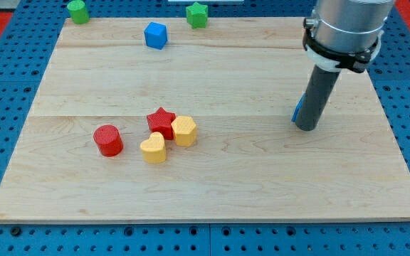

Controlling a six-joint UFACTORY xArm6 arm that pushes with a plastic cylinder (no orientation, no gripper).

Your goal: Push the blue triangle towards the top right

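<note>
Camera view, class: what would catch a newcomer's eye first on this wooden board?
The thick dark rod at the view's right stands out, my tip resting on the pale wooden board and hiding most of a small blue block just to its left. Next, near the middle, a red star block huddles with a yellow hexagon block and a yellow heart block.

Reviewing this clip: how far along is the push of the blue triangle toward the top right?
Done: my tip has reached the blue triangle, which peeks out from behind the rod on its left side, in the board's right half. In hand: the tip looks in contact or nearly so; contact can't be confirmed. Left: the triangle sits mid-height, so the board's top right corner remains some way off.
</note>
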